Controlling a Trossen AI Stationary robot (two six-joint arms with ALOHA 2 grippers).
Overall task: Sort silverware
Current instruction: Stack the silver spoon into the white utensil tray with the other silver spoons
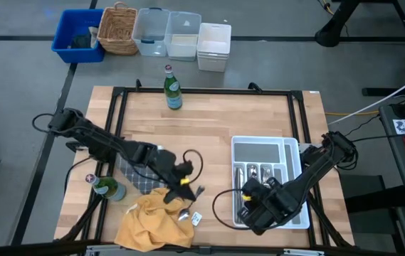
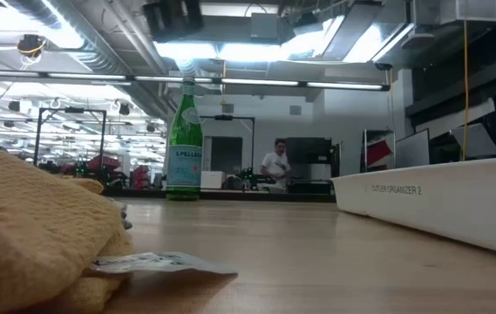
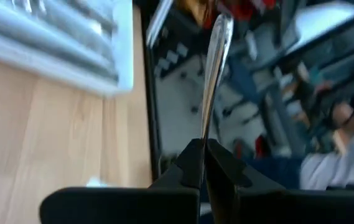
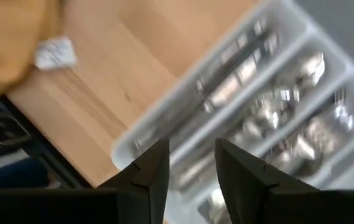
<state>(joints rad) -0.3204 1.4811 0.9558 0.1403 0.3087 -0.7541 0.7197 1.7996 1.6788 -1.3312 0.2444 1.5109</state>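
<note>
The table top (image 1: 209, 121) is pale wood, smooth and matt. A slim utensil (image 3: 213, 74) gleams — polished metal. The tray (image 1: 293, 153) looks like white plastic, the yellow cloth (image 1: 152, 220) coarse and rumpled, the green bottle (image 2: 185, 144) glossy glass.

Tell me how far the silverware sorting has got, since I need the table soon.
Mostly done, it seems: the white tray already holds many sorted pieces. In hand: the left gripper is shut on one slim silver piece, lifted above the yellow cloth. No piece is seen lying on that cloth. The right gripper hovers open over the tray.
</note>
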